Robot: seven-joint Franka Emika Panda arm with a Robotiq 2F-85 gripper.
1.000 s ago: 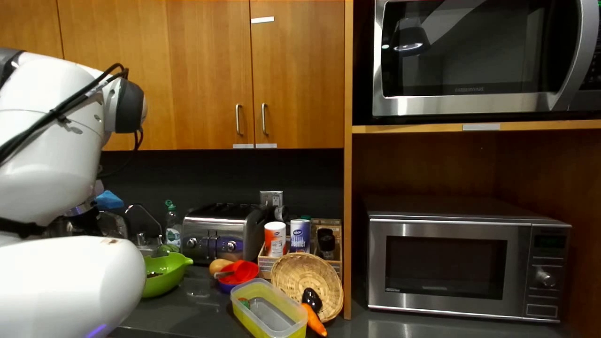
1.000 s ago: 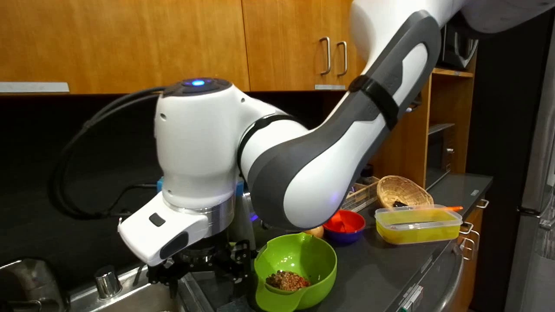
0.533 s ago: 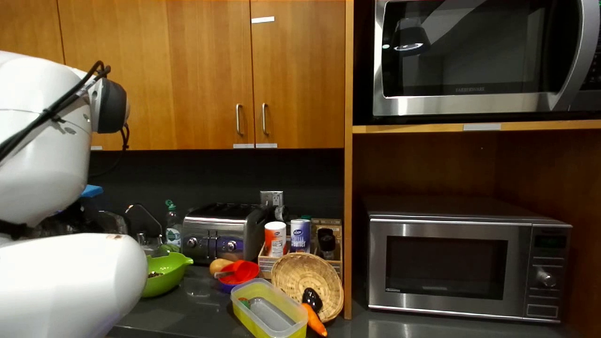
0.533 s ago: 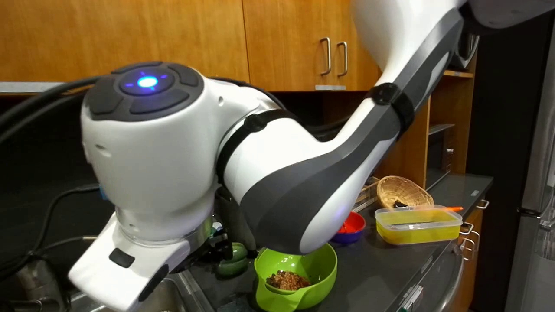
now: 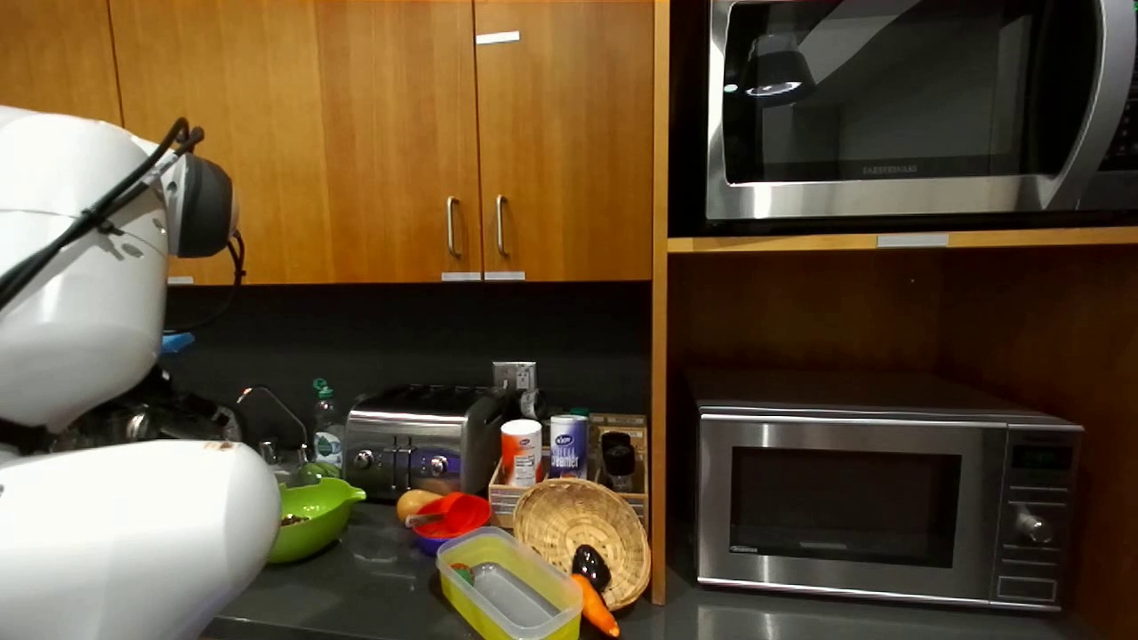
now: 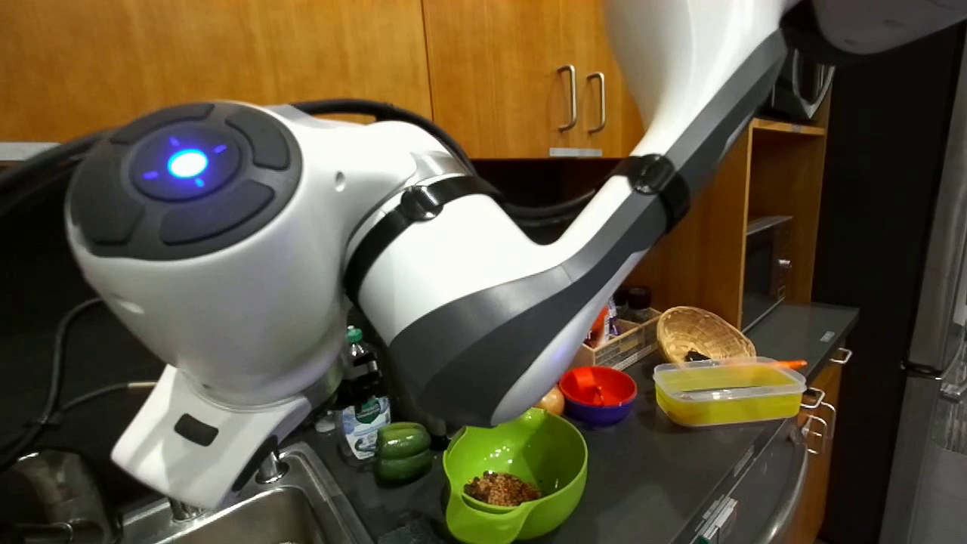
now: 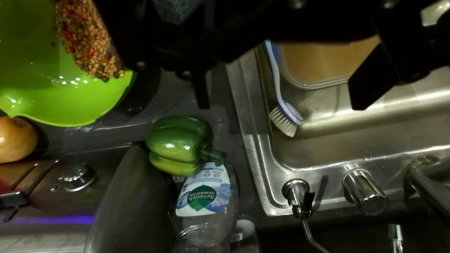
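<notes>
Gripper (image 7: pixel 284 93) is tilted well off straight down over counter and sink, my two fingers (image 7: pixel 372 80) spread wide, free space between the tips. Going by the wrist view; my own wrist hides them in an exterior view. One finger hangs over the counter (image 6: pixel 642 468) near the green pepper (image 7: pixel 177 142), the other over the sink (image 7: pixel 358 140). Pepper lies on the counter, stem toward the sink side, just beside the Seventh Generation bottle (image 7: pixel 207 200); can't tell if they touch. Green bowl (image 7: pixel 63 105) sits on the pepper's other side, holding a heap of mixed grains (image 7: pixel 89 42). Blue-and-white brush (image 7: pixel 291 114) lies in the sink along the side nearest the pepper, next to a tan-looking tub (image 7: pixel 323 63). Tan round vegetable (image 7: pixel 15 140) near the bowl, toaster (image 5: pixel 418 444) close by. Further along: red-and-blue bowl (image 6: pixel 604 413), yellow container (image 6: pixel 729 408), tilted basket (image 5: pixel 560 516) with eggplant (image 5: pixel 590 567) and carrot (image 5: pixel 597 609) at its rim.
</notes>
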